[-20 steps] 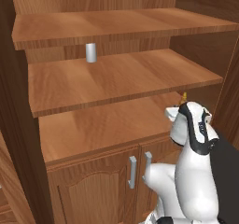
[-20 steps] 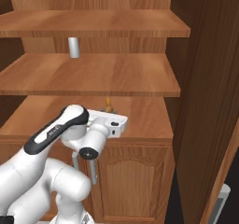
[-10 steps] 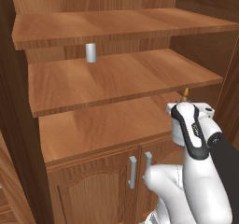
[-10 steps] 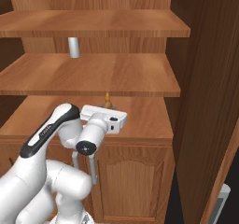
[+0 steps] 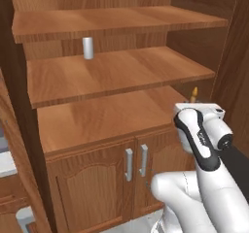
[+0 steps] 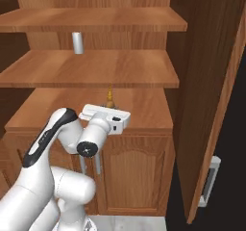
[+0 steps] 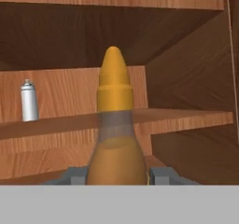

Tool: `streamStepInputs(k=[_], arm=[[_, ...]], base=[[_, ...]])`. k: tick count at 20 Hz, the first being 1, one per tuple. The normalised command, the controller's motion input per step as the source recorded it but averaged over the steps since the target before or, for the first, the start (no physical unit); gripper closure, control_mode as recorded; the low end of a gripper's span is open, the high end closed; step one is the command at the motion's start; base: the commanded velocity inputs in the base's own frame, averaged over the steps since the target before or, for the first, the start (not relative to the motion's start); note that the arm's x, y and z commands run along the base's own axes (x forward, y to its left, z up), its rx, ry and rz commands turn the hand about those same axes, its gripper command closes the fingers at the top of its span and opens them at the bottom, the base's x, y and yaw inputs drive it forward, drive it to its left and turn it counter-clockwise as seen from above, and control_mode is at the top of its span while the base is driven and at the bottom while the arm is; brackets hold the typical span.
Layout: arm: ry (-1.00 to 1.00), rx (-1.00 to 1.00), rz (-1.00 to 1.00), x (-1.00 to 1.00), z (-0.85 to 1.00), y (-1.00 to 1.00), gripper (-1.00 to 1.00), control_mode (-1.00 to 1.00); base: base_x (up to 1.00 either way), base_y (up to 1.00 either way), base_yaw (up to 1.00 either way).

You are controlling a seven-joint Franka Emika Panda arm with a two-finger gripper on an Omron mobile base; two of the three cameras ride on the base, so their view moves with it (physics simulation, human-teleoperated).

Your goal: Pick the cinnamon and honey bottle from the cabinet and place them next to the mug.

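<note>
The tool (image 7: 116,174) has its jaws closed snug against both sides of the honey bottle (image 7: 115,139), cap up. Bottle is lifted off the right end of the cabinet's (image 5: 97,120) lowest open shelf; grey can (image 6: 77,43) on the middle shelf.

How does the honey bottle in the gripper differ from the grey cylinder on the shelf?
The honey bottle is amber with a tapering orange cap; the grey cylinder is plain silver-grey with a small rounded top. The honey bottle sits between the fingertips of the gripper, above the lowest open surface of the cabinet; the grey cylinder stands free on the shelf above. Both are upright.
</note>
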Motion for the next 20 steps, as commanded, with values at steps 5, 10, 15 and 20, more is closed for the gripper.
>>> streamStepInputs(k=[5,10,15,20], arm=[[0.0,0.0,0.0,0.0,0.0,0.0,1.0,1.0],[0.0,0.0,0.0,0.0,0.0,0.0,1.0,1.0],[0.0,0.0,0.0,0.0,0.0,0.0,1.0,1.0],[0.0,0.0,0.0,0.0,0.0,0.0,1.0,1.0]], base=[[-1.0,0.0,-0.09],[-0.88,0.11,-0.01],[-0.88,0.33,0.0],[-1.0,0.38,0.03]])
